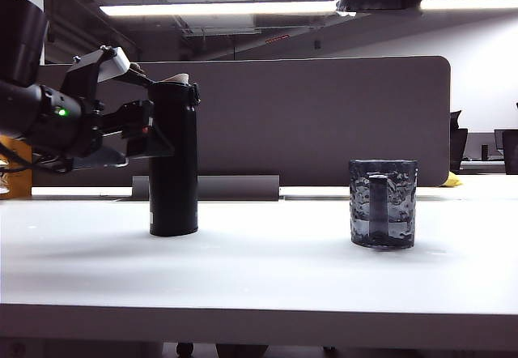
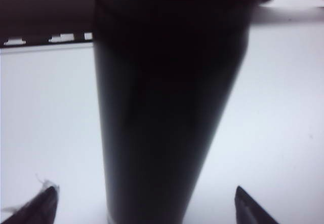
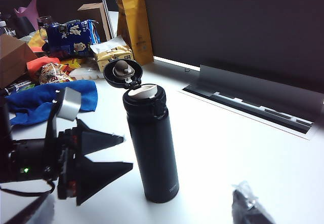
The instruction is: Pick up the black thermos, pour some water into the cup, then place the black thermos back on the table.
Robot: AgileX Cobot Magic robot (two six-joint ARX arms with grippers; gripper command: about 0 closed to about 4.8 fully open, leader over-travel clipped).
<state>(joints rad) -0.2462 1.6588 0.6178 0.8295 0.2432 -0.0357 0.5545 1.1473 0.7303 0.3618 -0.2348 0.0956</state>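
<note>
One thermos stands upright on the desk, left of centre in the exterior view, lid flipped back, pale spout showing. Not yet lifted.

Left gripper level with the thermos's upper body, coming at it from the left. Jaws spread wide, nothing in them. Right wrist view shows the two black fingers pointing at the bottle from just beside it, a small gap between tips and wall; whether any tip touches, cannot tell. Left wrist view: thermos fills the middle, one fingertip on each side, so the body sits between the jaws.

Cup stands well apart to the right on the desk, handle facing the camera. Contents not readable through the dark glass.

Right gripper only partly seen, at the edge of its own view, and at the top edge of the exterior view. Jaws released; nothing seen held.

Step in hand, by my reading: the approach to grasp, pick-up not begun.

Next move calls for easing forward until the bottle is deep between the jaws, then closing squarely on it. Open lid makes tipping during the lift a spill risk; keep it upright until it is over the cup.
</note>
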